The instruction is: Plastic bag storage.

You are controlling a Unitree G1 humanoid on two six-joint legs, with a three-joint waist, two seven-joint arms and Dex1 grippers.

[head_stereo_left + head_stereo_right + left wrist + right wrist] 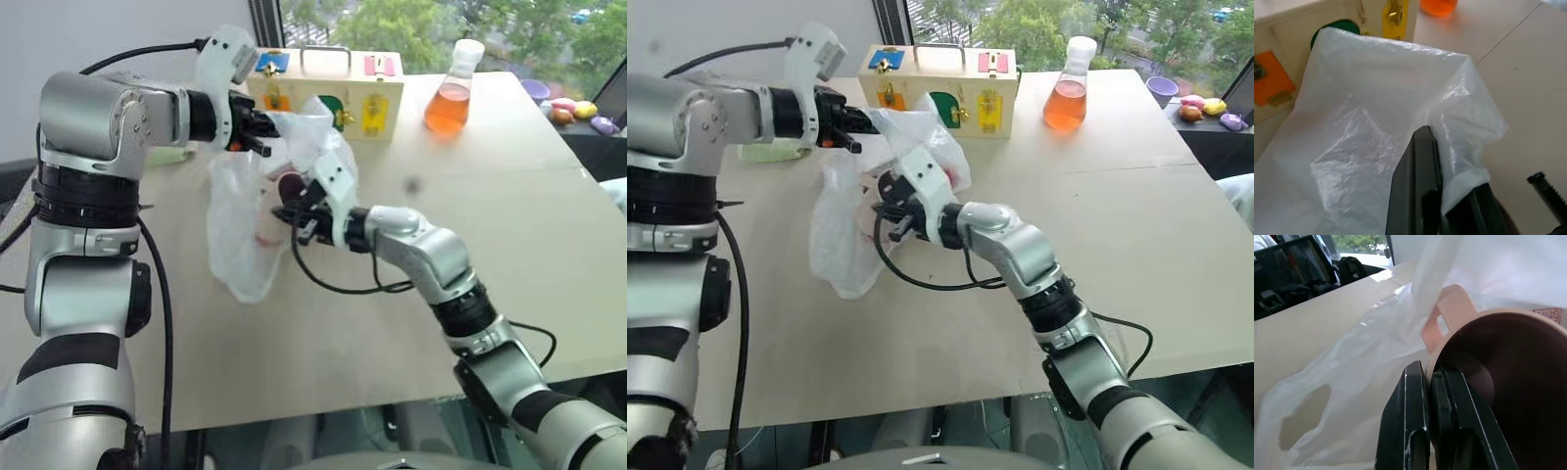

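Translucent white plastic bag (245,235): crinkly, thin, hanging from its upper edge above the pale tabletop (470,225), its lower end drooping down to the table surface in front of the wooden box. One handle cut-out is showing in the right wrist view, lying slack near the table.

Left gripper (257,132): black fingers are pressing together on the bag's top edge, holding it raised just in front of the wooden box; in the left wrist view the film is bunching out from between the fingers.

Right gripper (893,211): reaching in from the right, pointing sideways toward the hanging bag, jaws pinching the rim of a pink cup (1498,377). Cup is roughly upright but tilted, with its mouth facing the wrist camera, pressing against or sitting inside the bag film; which of the two cannot be told.

Wooden box (328,93): pale wood, metal handle on top, coloured panels in blue, orange, green, yellow and pink on its front, standing at the far edge of the table behind the bag.

Flask (454,88): conical, clear, holding orange liquid, standing upright to the right of the box, well apart from the bag.

Green towel (769,150): pale, folded, lying behind the left arm.

Small coloured items (568,106): sitting beyond the table's far right corner.
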